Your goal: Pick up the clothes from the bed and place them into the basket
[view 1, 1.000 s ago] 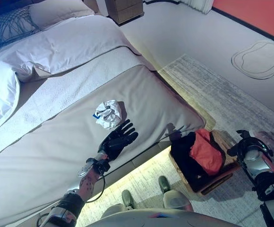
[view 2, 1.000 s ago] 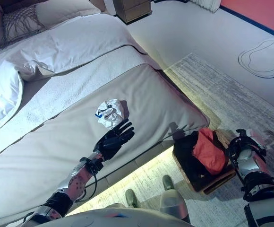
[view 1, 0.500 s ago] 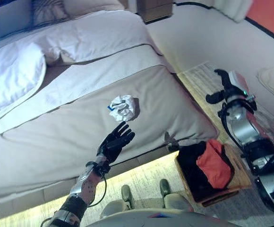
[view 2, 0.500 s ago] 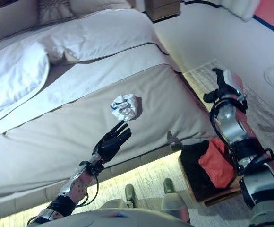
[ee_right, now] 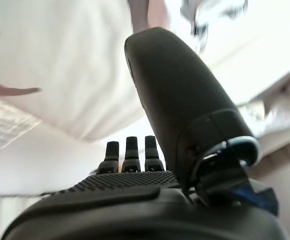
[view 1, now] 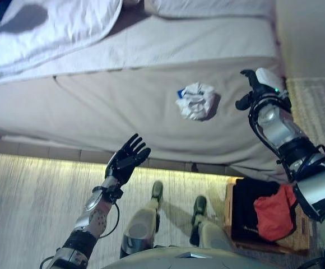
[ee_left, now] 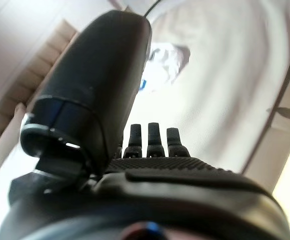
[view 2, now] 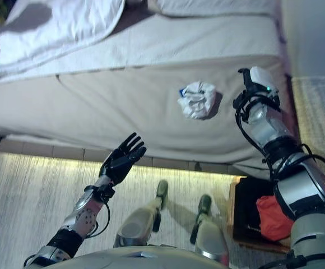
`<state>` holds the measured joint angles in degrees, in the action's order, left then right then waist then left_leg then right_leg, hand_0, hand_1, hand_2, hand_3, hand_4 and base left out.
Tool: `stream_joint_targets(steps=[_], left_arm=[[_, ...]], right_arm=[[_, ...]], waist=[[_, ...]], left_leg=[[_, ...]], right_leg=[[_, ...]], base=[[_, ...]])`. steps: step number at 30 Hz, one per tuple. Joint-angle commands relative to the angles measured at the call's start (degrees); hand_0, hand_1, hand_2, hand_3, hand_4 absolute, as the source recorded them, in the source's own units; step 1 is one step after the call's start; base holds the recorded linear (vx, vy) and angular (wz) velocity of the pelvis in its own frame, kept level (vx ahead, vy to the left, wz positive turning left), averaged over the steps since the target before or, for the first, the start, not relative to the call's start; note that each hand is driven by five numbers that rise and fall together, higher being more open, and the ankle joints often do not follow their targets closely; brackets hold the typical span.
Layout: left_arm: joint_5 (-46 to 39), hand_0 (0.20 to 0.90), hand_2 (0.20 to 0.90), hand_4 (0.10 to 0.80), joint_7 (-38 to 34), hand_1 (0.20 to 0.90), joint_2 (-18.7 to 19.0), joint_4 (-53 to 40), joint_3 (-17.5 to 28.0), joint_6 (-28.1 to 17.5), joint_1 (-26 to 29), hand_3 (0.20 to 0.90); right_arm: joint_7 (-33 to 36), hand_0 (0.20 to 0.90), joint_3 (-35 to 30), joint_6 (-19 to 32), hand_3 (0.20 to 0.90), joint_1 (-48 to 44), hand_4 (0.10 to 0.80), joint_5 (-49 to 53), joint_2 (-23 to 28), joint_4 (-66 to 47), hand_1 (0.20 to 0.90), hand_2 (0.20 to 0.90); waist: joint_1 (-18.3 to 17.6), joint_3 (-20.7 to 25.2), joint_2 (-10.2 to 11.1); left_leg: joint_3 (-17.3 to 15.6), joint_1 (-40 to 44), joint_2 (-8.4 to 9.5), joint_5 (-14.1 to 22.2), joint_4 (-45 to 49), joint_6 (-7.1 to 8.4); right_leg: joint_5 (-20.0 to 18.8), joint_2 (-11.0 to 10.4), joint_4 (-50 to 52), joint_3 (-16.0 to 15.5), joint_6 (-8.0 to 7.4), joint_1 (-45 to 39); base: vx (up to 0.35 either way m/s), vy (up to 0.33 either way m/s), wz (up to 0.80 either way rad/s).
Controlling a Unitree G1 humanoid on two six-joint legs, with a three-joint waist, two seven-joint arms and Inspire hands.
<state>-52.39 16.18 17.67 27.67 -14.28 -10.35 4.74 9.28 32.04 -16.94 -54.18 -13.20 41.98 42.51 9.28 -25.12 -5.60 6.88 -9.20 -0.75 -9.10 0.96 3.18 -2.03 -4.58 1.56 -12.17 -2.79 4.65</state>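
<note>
A crumpled white cloth with a blue mark [view 1: 196, 101] lies on the grey bed cover [view 1: 112, 106], toward the bed's right end. My right hand [view 1: 255, 89] is open and empty, raised over the bed just right of the cloth and apart from it. My left hand [view 1: 126, 161] is open and empty, held at the bed's front edge, well left of the cloth and nearer to me; the cloth also shows past its fingers in the left wrist view [ee_left: 161, 62]. The wooden basket [view 1: 228, 210] stands on the floor at lower right, holding a black garment [view 1: 246, 199] and a red one [view 1: 274, 217].
A white duvet [view 1: 50, 28] is bunched at the far left of the bed, with a pillow [view 1: 207, 7] at the far edge. A lit strip [view 1: 50, 159] runs along the bed base. A pale rug [view 1: 33, 207] covers the floor in front.
The camera has swung, so the whole picture shifted. My right arm rose from beside the basket and now reaches over the bed next to the white cloth. My left hand stayed open.
</note>
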Motion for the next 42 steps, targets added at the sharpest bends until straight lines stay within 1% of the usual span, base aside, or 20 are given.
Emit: stream_joint_targets(steps=[1,5,7,9,12,13,17,19,21,24,25,26,28,33,36,39,42], left_arm=[[-3.0,0.900,0.900,0.800,1.7,0.900,3.6,-8.0,-1.6,-5.8,1.4,0.900],[-3.8,0.900,0.900,0.800,2.0,0.900,4.7,-10.5,-2.9,-6.2,1.4,0.900],[-4.5,0.900,0.900,0.800,1.5,0.900,5.2,-11.8,-3.8,-6.8,1.3,0.900],[-5.2,0.900,0.900,0.800,0.7,0.900,5.5,-13.0,-4.1,-6.7,1.4,0.900],[-7.4,0.900,0.900,0.800,-0.1,0.900,6.0,-15.1,-4.1,-6.4,1.1,0.900],[-8.3,0.900,0.900,0.800,0.1,0.900,6.4,-16.0,-4.3,-6.6,-0.3,0.900],[-10.7,0.900,0.900,0.800,0.9,0.900,7.2,-18.4,-4.3,-6.1,-2.2,0.900],[-11.6,0.900,0.900,0.800,1.1,0.900,7.7,-20.2,-3.7,-6.3,-3.2,0.900],[-12.6,0.900,0.900,0.800,0.6,0.900,8.1,-22.5,-3.3,-6.1,-3.8,0.900],[-13.1,0.900,0.900,0.800,0.3,0.900,8.5,-24.7,-2.9,-5.7,-4.3,0.900],[-13.0,0.900,0.900,0.800,0.2,0.900,8.8,-25.1,-2.9,-5.5,-4.3,0.900],[-13.0,0.900,0.900,0.800,0.1,0.900,8.9,-25.3,-2.9,-5.3,-4.4,0.900],[-13.3,0.900,0.900,0.800,0.0,0.900,9.4,-25.9,-3.1,-5.0,-4.8,0.900],[-13.4,0.900,0.900,0.800,0.8,0.900,10.2,-26.0,-3.0,-5.2,-5.4,0.900],[-13.8,0.900,0.900,0.800,1.2,0.900,10.7,-26.0,-2.9,-6.0,-5.5,0.900],[-13.6,0.900,0.900,0.800,1.4,0.900,10.7,-25.7,-3.3,-6.2,-5.1,0.900],[-14.2,0.900,0.900,0.800,1.6,0.900,10.2,-24.6,-3.6,-6.7,-4.5,0.900]], right_arm=[[4.2,0.900,5.6,1.0,0.900,-11.0,0.800,-3.5,4.1,-3.1,0.900,0.900],[5.8,0.900,7.8,-0.5,0.900,-14.1,0.800,-3.7,4.3,-0.7,0.900,0.900],[6.3,0.900,8.2,-1.4,0.900,-15.3,0.800,-3.6,4.5,0.6,0.900,0.900],[6.3,0.900,8.3,-1.9,0.900,-16.3,0.800,-3.4,4.5,1.8,0.900,0.900],[8.0,0.900,8.9,-2.5,0.900,-18.2,0.800,-1.7,4.3,5.1,0.900,0.900],[8.7,0.900,9.0,-2.7,0.900,-18.3,0.800,-1.7,4.2,6.2,0.900,0.900],[7.9,0.900,10.0,-3.6,0.900,-21.3,0.800,-2.9,4.8,10.1,0.900,0.900],[6.4,0.900,11.6,-5.1,0.900,-23.3,0.800,-1.9,5.2,12.3,0.900,0.900],[5.1,0.900,12.4,-6.5,0.900,-24.0,0.800,-1.7,5.4,13.9,0.900,0.900],[3.7,0.900,13.7,-7.4,0.900,-25.2,0.800,-0.7,5.7,15.7,0.900,0.900],[3.2,0.531,14.0,-7.2,0.469,-25.7,0.369,0.1,5.8,16.3,0.531,0.531],[3.2,0.300,14.1,-6.8,0.200,-25.9,0.100,0.9,5.8,16.6,0.300,0.300],[4.2,0.300,13.8,-5.2,0.200,-25.9,0.100,2.6,6.4,16.6,0.300,0.300],[5.4,0.300,12.3,-3.1,0.200,-25.2,0.100,1.8,7.5,15.6,0.300,0.300],[6.8,0.300,12.2,-2.4,0.200,-25.0,0.100,2.8,8.0,14.7,0.300,0.300],[8.6,0.300,11.5,-1.7,0.200,-24.7,0.100,4.6,8.4,13.5,0.300,0.300],[8.7,0.300,10.7,0.0,0.200,-24.1,0.100,2.5,8.7,13.5,0.300,0.300]], waist=[[1.8,-1.1,2.9],[3.2,-4.7,2.0],[3.9,-4.7,1.6],[4.3,-4.7,1.4],[5.5,-4.7,0.5],[6.1,-4.7,0.2],[7.1,-4.7,-1.1],[7.6,-4.7,-1.8],[7.9,-4.7,-2.1],[8.2,-4.7,-2.3],[8.3,-4.7,-2.3],[8.3,-4.7,-2.3],[8.2,-4.7,-2.4],[7.7,-4.7,-1.7],[7.4,-4.7,-1.3],[6.8,-4.7,-1.1],[5.9,-4.7,-0.9]], left_leg=[[1.5,-3.4,1.34,11.8,14.3,-0.01],[2.4,-9.1,3.19,13.1,18.6,-1.28],[2.5,-13.3,4.00,14.0,21.2,-1.84],[2.7,-15.7,4.80,14.4,22.6,-2.15],[3.0,-20.6,5.98,14.9,25.2,-3.00],[2.9,-21.7,6.37,16.9,27.1,-3.26],[3.1,-27.2,7.27,17.8,31.4,-3.57],[2.5,-30.9,7.43,18.4,34.1,-4.04],[2.4,-33.8,7.70,18.9,36.3,-4.26],[2.1,-36.2,7.57,19.6,38.5,-4.78],[1.9,-36.9,7.51,19.8,39.1,-5.02],[1.8,-37.1,7.45,19.9,39.3,-5.15],[1.7,-38.3,7.40,20.5,41.3,-5.30],[1.8,-38.5,7.47,21.3,43.2,-5.26],[1.5,-37.6,7.21,21.1,42.2,-5.47],[1.1,-36.4,7.11,21.0,41.7,-5.22],[0.3,-32.9,6.73,21.2,40.7,-5.13]], right_leg=[[7.6,-4.2,13.8,-0.6,3.41,5.3],[8.9,-4.9,19.7,-1.4,3.55,10.9],[9.8,-5.1,22.9,-1.8,3.82,14.8],[10.1,-5.1,24.4,-1.9,3.93,16.8],[11.1,-6.0,28.9,-2.0,3.95,22.0],[12.9,-6.2,31.2,-1.5,3.71,23.3],[14.0,-6.5,35.7,-1.4,4.12,28.7],[14.6,-6.3,38.5,-1.1,4.40,32.6],[14.9,-6.2,40.0,-1.2,4.60,35.2],[15.4,-6.1,42.3,-1.1,4.89,37.8],[15.6,-6.0,42.8,-1.1,4.98,38.5],[15.7,-6.0,43.0,-1.1,5.05,38.7],[16.1,-5.9,44.7,-0.8,5.17,40.0],[16.1,-5.2,45.4,-0.6,5.13,39.9],[15.7,-4.7,44.4,-0.4,5.05,39.2],[15.4,-4.6,43.4,-0.5,5.04,37.8],[15.4,-4.6,42.2,-0.3,5.20,34.6]], base=[[-0.090,-0.008,0.28],[-0.074,-0.014,0.27],[-0.023,-0.019,0.27],[-0.021,-0.018,0.26],[-0.001,-0.036,0.22],[0.060,-0.056,0.25],[0.009,-0.011,0.16],[-0.015,-0.007,0.06],[-0.019,-0.037,0.06],[-0.014,-0.032,0.08],[-0.006,-0.028,0.07],[-0.006,-0.026,0.07],[0.009,-0.021,0.05],[0.015,-0.022,-0.05],[-0.011,-0.011,-0.07],[-0.048,0.013,-0.10],[-0.053,0.066,-0.08]])
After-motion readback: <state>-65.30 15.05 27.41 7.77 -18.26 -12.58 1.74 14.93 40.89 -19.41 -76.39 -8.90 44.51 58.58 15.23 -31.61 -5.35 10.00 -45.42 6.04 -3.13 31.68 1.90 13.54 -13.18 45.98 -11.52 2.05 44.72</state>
